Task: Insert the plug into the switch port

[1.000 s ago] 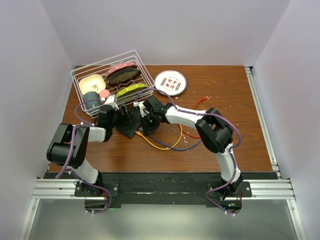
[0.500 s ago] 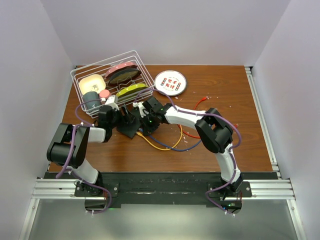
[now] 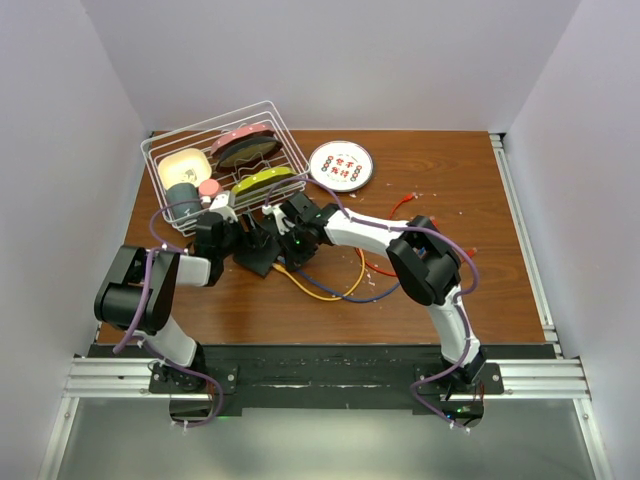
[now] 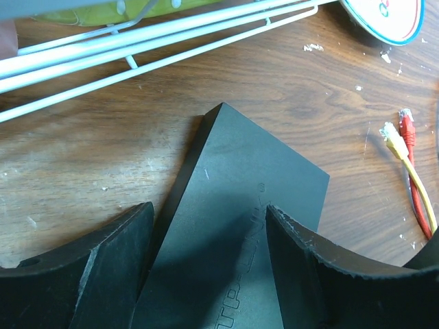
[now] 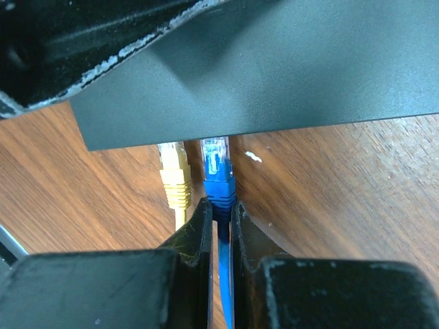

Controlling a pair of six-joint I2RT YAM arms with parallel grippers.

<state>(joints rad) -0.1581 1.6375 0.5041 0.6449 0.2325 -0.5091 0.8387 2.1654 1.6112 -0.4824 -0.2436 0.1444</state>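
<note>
Right gripper (image 5: 219, 211): clenched on the blue cable just behind its boot, jaws nearly closed. Left gripper (image 4: 206, 274): fingers spread wide to either side of one corner of the switch. Whether they press on it cannot be told.

Brown wooden table (image 3: 450, 290): both arms are bent low over its left-centre, just in front of the white wire dish rack (image 3: 165, 150). The right arm is reached across to the left with the elbow raised and the wrist low. The left arm is folded, with its forearm pointed at the same spot.

Flat matte-black rectangular switch (image 4: 233, 205): lying flat on the table between the two grippers, its socket edge turned toward the right gripper.

Blue-booted clear plug (image 5: 216, 164): its tip is at the socket edge, just beside a yellow-booted plug (image 5: 173, 171) at the neighbouring port. How deep either sits is hidden.

Step judged in hand: the insertion itself, with the plug lined up at the port mouth. The next move is judged to call for a straight push along the plug's axis, with the switch braced against sliding, until the latch is seated.
</note>
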